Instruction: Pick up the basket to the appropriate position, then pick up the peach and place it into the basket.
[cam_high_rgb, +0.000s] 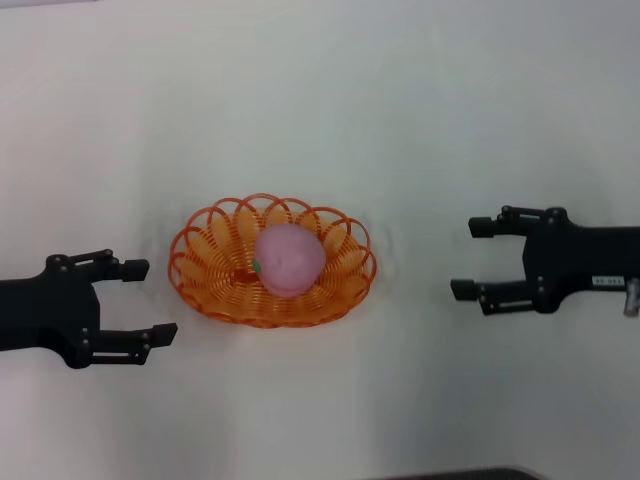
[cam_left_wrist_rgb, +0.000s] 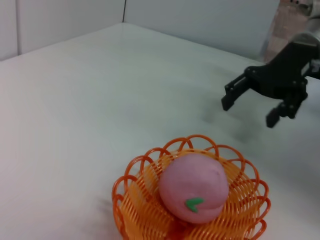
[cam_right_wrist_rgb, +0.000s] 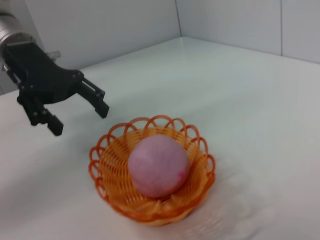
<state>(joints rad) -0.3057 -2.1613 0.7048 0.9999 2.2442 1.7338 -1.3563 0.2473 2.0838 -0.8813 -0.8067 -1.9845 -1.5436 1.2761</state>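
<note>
On the white worktop (cam_high_rgb: 420, 110), at mid-field, sits the oval orange plastic wire basket with looped scalloped rim (cam_high_rgb: 205, 285); taken as landmark for everything below. Round pink matte toy peach (cam_high_rgb: 289, 259) lies inside the basket, resting on its floor near the middle, small green leaf mark turned toward the basket's left end. Basket's long axis runs left-right, i.e. along the line joining the two arms. Left gripper (cam_high_rgb: 150, 302): off the basket's left end, slightly nearer the robot than the basket, jaws spread wide, nothing between them, clear of the rim. Right gripper (cam_high_rgb: 473, 259): off the basket's right end, farther out than the left one, jaws likewise spread wide and empty. Both point inward at the basket; neither touches basket or peach. Right wrist view confirms the left gripper clear of the rim with bare worktop between. Judgement: peach-in-basket condition appears met, so the task looks complete or all but complete; what remains, if anything, is pulling the arms back. Should any adjustment of the basket be wanted, left gripper is the nearer one, and would meet the narrow left end of the oval head-on, peach directly beyond the rim.
</note>
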